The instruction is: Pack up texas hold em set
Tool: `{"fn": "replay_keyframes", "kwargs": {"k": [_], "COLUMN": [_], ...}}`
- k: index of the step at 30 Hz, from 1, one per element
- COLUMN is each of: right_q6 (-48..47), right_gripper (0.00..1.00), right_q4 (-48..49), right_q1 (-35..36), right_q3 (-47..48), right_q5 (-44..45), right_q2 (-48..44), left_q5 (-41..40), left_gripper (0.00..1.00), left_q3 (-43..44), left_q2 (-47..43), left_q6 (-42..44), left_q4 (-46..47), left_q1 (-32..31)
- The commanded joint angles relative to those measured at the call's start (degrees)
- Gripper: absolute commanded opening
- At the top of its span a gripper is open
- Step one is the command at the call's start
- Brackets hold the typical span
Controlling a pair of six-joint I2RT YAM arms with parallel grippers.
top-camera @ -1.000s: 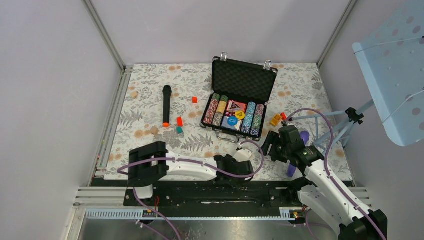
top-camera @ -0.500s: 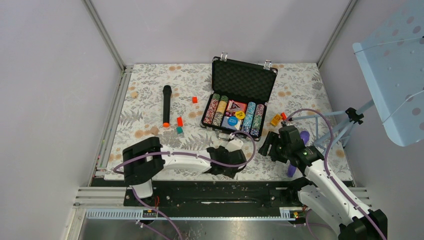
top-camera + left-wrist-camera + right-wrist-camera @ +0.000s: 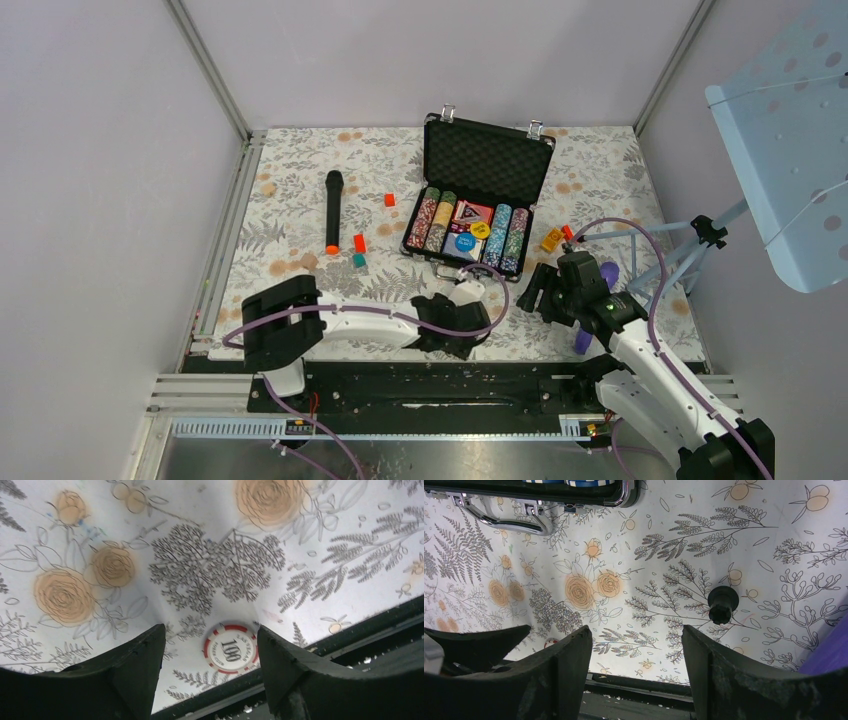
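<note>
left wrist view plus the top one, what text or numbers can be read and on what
"100": centre of the red and white poker chip lying on the floral tablecloth.
Small lettering ringing that number: too blurred to read.
Print on the card deck, blue button and yellow button in the briefcase: too small to read in the top view.
Right wrist view: no readable text.

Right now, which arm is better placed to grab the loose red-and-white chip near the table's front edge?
Left. The left gripper is open with the chip lying flat on the cloth, framed between its fingers. The right gripper, also open, hangs off to one side, nearer the briefcase.
</note>
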Motion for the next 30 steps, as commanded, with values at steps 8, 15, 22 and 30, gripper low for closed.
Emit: {"fn": "replay_keyframes", "kwargs": {"k": [8, 15, 22, 30], "right_q6": [-0.8, -0.8, -1.0, -1.2], "right_gripper": [0.73, 0.73, 0.73, 0.73], "right_q4": [1.5, 1.8, 1.8, 1.8], "right_q1": [-0.3, -0.3, -0.3, -0.3], "right_q3": [-0.5, -0.2, -0.1, -0.1], "right_q5": [-0.6, -1.2, -1.4, -1.3], "right_q2": [0.0, 0.1, -0.2, 0.2], "left_q5": [3.4, 2.1, 2.1, 2.1], "left_gripper": [0.66, 0.58, 0.54, 0.43], "left_q3": [0.6, 0.9, 0.8, 0.4], "left_q2": [3.0, 4.0, 4.7, 5.2], "left_q6": [-5.6, -4.5, -2.6, -2.4], "left_q4": [-4.7, -4.7, -5.1, -5.4], "left_q1": [-5.4, -4.5, -3.3, -3.3]}}
